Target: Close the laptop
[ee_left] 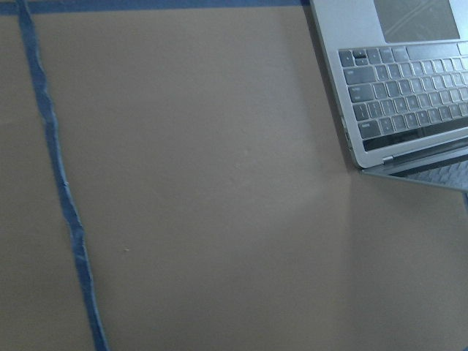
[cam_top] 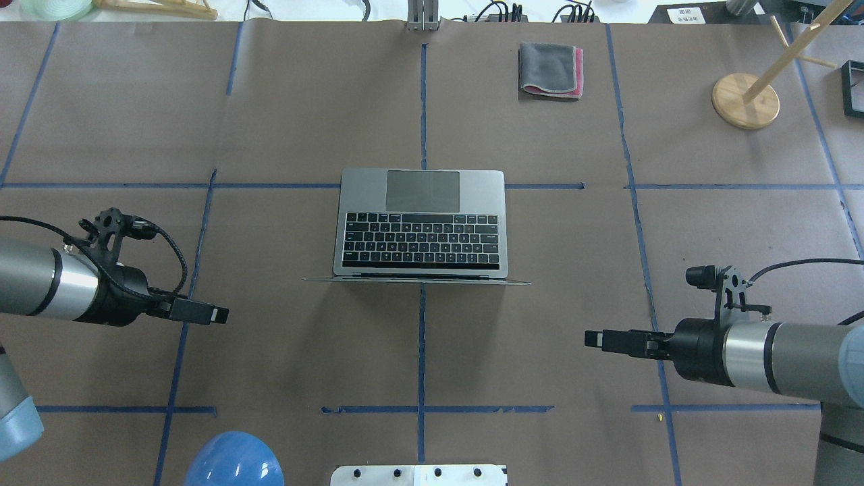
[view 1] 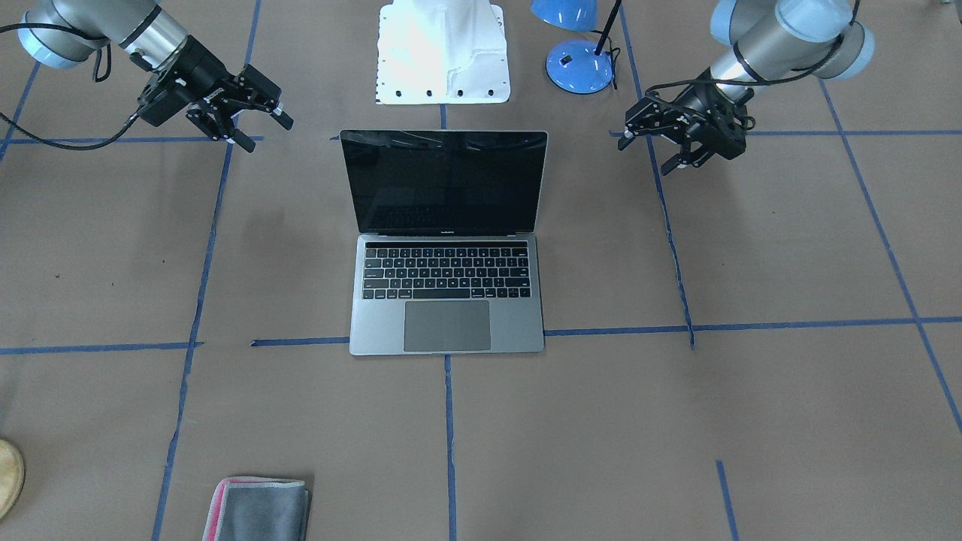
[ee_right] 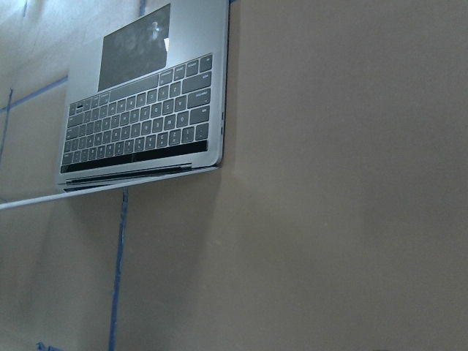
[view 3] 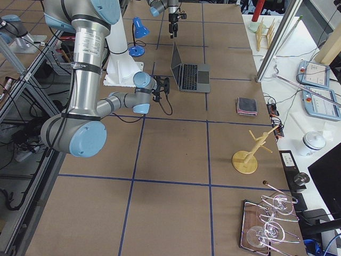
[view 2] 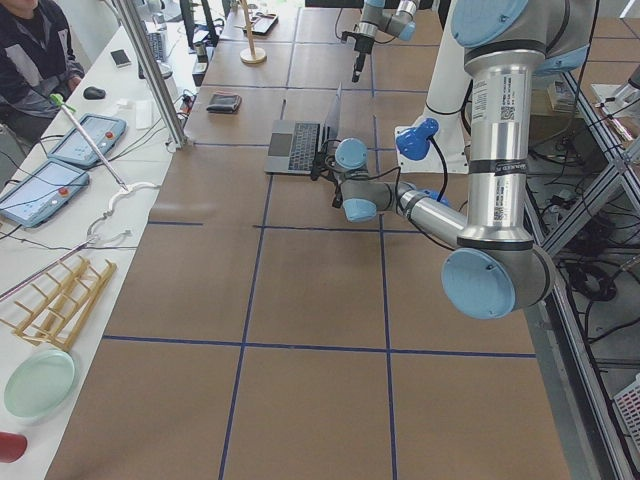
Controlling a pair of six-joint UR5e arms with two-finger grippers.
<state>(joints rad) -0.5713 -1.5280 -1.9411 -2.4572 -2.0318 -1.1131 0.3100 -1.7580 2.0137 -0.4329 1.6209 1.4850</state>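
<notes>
Bench [view 1: 789,248]: brown covering, crossed by blue tape lines.
Laptop [view 1: 445,248]: middle of the bench, lid raised, dark screen turned away from the robot.
Left tool [view 1: 645,154]: fingers spread wide, empty, hanging off one side of the lid, apart from it.
Right tool [view 1: 263,129]: wide too, empty, off the lid's other side.
Cloth [view 1: 255,509]: folded, well apart from the laptop.
</notes>
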